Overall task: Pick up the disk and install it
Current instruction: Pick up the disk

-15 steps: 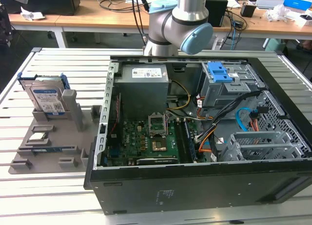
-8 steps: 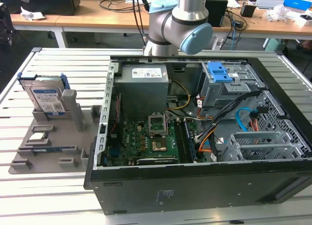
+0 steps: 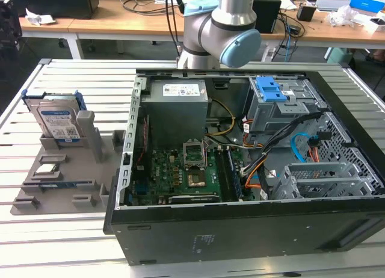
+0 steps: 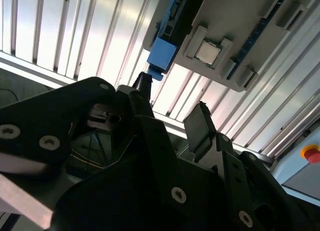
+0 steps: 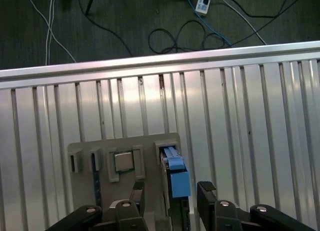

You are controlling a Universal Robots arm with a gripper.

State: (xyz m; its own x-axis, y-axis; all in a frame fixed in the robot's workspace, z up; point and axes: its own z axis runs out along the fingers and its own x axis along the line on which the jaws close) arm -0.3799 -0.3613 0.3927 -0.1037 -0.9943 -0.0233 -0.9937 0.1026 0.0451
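Observation:
The disk (image 3: 58, 119) stands on edge in a grey holder (image 3: 90, 142) on the slatted table, at the exterior view's left. It is a silver drive with a white-and-blue label in a blue carrier. In both wrist views my gripper (image 5: 171, 193) (image 4: 172, 108) is open and hangs over the holder. The carrier's blue top edge (image 5: 177, 178) (image 4: 161, 55) shows in line with the gap between the two black fingers (image 5: 205, 191) (image 4: 200, 123). Nothing is held and no finger touches the disk. How far the fingertips are above it I cannot tell.
A small square processor chip (image 5: 123, 161) (image 4: 207, 51) (image 3: 48, 168) lies in the same holder beside the disk. The open computer case (image 3: 198, 230) lies at the exterior view's right, with a grey cage and blue latch (image 3: 271, 90) inside. The arm's elbow (image 3: 222, 31) rises behind the case. The table edge (image 5: 150, 63) borders a floor with cables.

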